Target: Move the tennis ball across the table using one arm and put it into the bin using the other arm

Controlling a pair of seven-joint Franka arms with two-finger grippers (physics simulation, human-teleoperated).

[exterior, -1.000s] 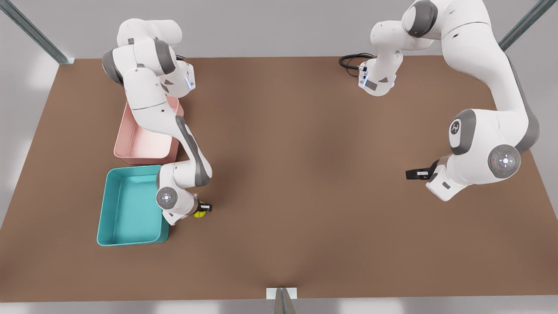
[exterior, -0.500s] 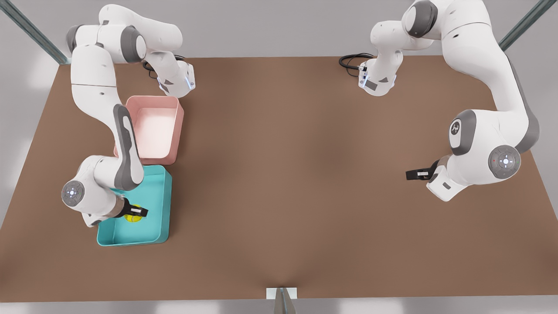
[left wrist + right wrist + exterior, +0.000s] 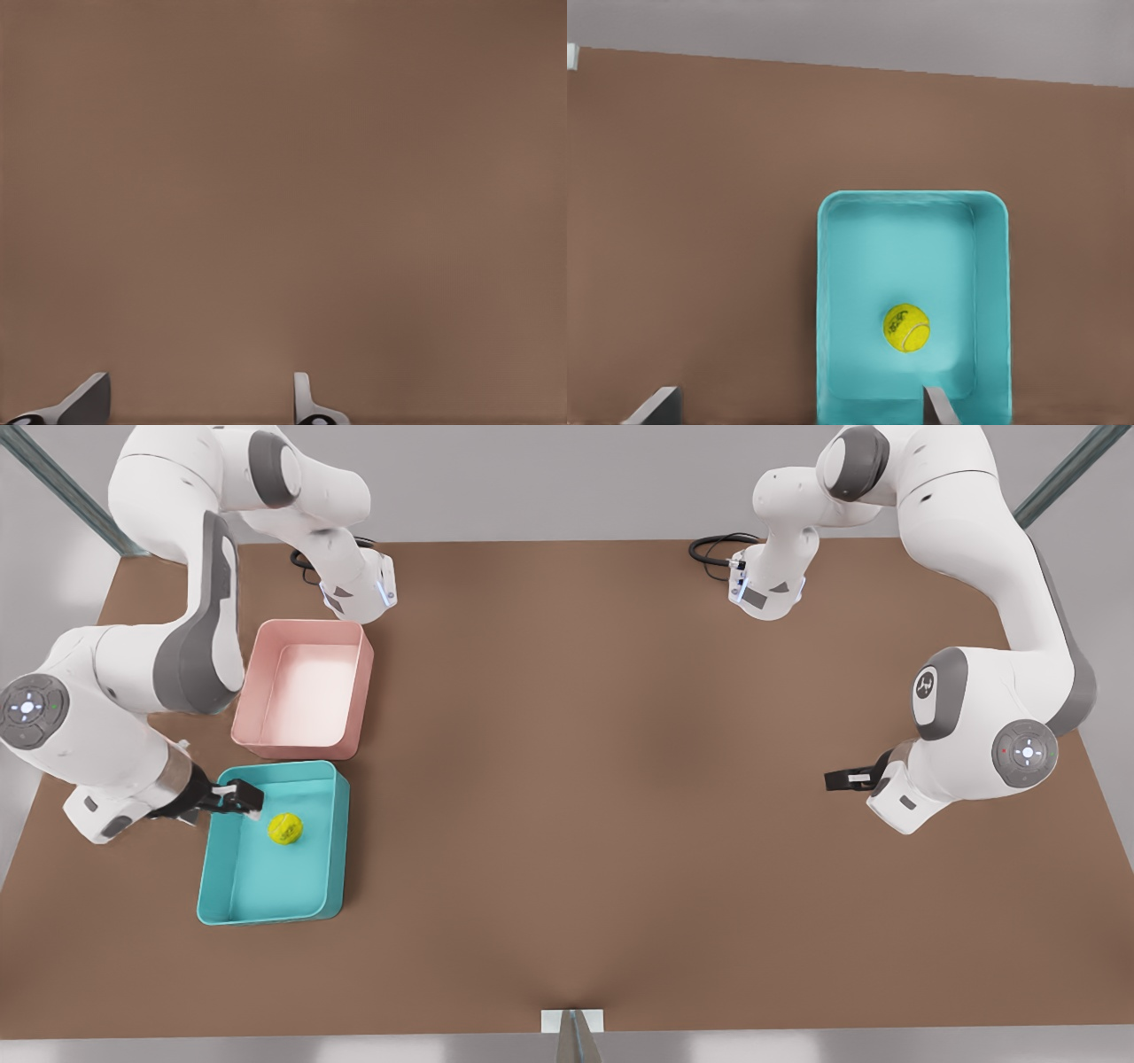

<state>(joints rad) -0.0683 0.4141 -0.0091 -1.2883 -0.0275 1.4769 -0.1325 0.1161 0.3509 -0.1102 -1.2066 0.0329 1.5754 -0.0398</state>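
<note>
Tennis ball [image 3: 285, 829] lying loose in the teal bin [image 3: 221, 899] at the table's [image 3: 602, 779] near left, right gripper [image 3: 237, 797] spread empty over the bin's far-left rim, left gripper [image 3: 842, 779] parted, empty, waiting far right; placing apparently done, only withdrawal due.

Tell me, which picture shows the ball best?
The right wrist view: the ball sits big and unblocked in the bin, with its seam visible. The front view shows the ball smaller, in the bin near the right end effector. The left wrist view looks at bare table.
</note>
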